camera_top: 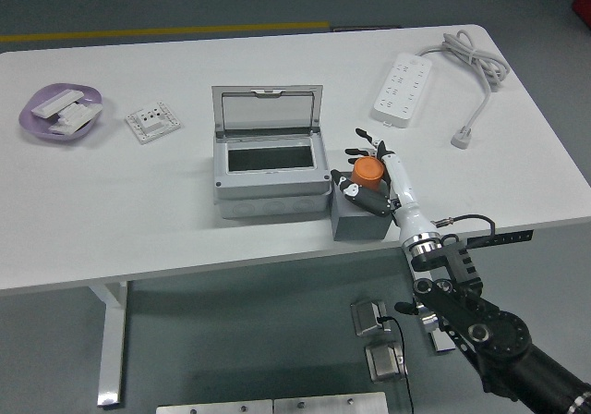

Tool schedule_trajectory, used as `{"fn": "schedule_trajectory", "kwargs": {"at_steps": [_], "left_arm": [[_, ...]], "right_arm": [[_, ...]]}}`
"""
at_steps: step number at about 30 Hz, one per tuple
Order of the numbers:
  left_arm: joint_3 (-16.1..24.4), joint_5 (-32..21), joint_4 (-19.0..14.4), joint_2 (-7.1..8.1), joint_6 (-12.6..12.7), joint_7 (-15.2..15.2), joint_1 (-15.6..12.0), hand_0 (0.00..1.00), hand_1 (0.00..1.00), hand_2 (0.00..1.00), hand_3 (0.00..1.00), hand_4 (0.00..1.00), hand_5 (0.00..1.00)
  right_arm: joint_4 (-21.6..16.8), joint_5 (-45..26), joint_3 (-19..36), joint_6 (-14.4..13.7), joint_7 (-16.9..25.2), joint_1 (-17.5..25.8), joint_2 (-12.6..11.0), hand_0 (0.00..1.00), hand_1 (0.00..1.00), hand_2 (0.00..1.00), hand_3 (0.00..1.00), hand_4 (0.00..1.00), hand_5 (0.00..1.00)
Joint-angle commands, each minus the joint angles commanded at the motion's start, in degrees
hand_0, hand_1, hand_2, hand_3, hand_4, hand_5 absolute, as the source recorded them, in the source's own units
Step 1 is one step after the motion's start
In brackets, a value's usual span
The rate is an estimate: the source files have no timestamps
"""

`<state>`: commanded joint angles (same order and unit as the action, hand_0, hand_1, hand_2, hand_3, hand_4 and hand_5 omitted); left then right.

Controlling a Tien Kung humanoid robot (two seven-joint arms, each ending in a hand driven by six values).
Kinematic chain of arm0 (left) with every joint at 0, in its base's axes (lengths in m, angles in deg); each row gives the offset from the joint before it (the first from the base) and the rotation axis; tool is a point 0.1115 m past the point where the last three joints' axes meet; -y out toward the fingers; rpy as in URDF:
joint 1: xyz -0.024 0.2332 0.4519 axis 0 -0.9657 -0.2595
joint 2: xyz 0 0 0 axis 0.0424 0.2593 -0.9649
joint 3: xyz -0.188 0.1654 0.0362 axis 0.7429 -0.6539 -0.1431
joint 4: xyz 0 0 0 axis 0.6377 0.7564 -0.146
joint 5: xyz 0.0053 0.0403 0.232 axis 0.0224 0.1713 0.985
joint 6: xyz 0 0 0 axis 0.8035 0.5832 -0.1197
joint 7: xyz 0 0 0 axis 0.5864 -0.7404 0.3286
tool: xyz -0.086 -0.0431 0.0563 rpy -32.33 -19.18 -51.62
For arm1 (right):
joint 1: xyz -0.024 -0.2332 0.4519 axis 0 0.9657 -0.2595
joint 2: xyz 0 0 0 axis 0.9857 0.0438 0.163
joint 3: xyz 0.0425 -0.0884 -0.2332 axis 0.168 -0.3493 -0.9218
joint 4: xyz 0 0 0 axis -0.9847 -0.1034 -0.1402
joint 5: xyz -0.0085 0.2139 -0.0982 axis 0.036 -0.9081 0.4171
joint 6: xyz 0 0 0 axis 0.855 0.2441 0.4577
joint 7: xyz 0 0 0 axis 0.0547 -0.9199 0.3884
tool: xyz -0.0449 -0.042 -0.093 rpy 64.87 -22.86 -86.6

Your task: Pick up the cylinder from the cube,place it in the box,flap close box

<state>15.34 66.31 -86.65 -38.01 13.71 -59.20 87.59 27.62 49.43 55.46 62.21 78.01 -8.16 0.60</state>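
Closest to the camera is the right arm [480, 322], coming in from the lower right, with the right hand [374, 178] up at the near edge of the white table [138, 229]. Its fingers are spread open around the orange cylinder [368, 172], which sits on top of the grey cube [360, 218], not clearly lifted yet as far as I can tell. The left arm isn't in the shot.

The cylinder looks small, rigid and probably light, maybe smooth plastic, so I'd guess a side grip around its wall is the way to go, firm enough that it doesn't slip.

The grey box [270, 178] is just left of the cube, its lid [268, 109] standing up at the far side, opening clear. Short hop left, nothing in between. The cube is right near the table edge, so nudging it could be bad. The power strip [404, 86] sits well apart, far right.
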Motion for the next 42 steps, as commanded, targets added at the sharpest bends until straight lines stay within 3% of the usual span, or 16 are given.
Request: {"fn": "schedule_trajectory", "kwargs": {"at_steps": [6,7,18,19,30,31,36,37,42], "left_arm": [[0.06,0.08,0.00,0.05,-0.06,-0.15,0.06,0.701,0.720,0.684,0.781,0.689,0.810],[0.06,0.09,0.00,0.06,-0.07,-0.16,0.06,0.701,0.719,0.686,0.780,0.688,0.811],[0.06,0.20,0.00,0.10,-0.11,-0.41,0.09,0.701,0.719,0.687,0.780,0.688,0.811],[0.07,0.22,0.00,0.11,-0.11,-0.43,0.10,0.700,0.719,0.687,0.780,0.687,0.811],[0.31,0.46,0.00,0.06,0.02,-0.53,0.19,0.701,0.719,0.688,0.780,0.687,0.812],[0.34,0.49,0.00,0.05,0.04,-0.53,0.20,0.701,0.719,0.689,0.780,0.686,0.814],[0.40,0.59,0.00,0.02,0.10,-0.54,0.20,0.701,0.719,0.689,0.780,0.686,0.814],[0.42,0.64,0.00,0.02,0.11,-0.53,0.20,0.701,0.719,0.689,0.780,0.685,0.814],[0.52,0.79,0.00,0.11,0.16,-0.58,0.29,0.701,0.719,0.689,0.780,0.685,0.814]], "right_arm": [[0.10,-0.07,0.11,-0.40,-0.06,0.02,0.03,0.404,0.564,0.639,0.781,0.087,0.002],[0.12,-0.08,0.09,-0.46,-0.08,0.01,0.03,0.369,0.521,0.611,0.746,0.002,0.002],[0.20,0.17,-1.07,-1.92,-1.04,-0.40,0.12,0.334,0.495,0.598,0.727,0.002,0.002],[0.17,0.25,-1.16,-2.10,-1.12,-0.47,0.14,0.233,0.409,0.560,0.664,0.002,0.002],[0.16,0.11,-1.48,-2.78,-0.87,-1.72,0.46,0.220,0.385,0.539,0.638,0.002,0.002],[0.22,0.10,-1.47,-2.81,-0.77,-1.84,0.48,0.199,0.337,0.501,0.549,0.002,0.002],[0.63,0.63,-1.24,-3.07,-0.73,-2.78,0.59,0.199,0.337,0.501,0.549,0.002,0.002],[0.78,0.85,-1.16,-3.11,-0.81,-3.06,0.59,0.209,0.326,0.450,0.279,0.002,0.002],[1.87,2.18,-0.61,-3.36,-1.45,-5.45,0.29,0.209,0.326,0.450,0.279,0.002,0.002]]}}
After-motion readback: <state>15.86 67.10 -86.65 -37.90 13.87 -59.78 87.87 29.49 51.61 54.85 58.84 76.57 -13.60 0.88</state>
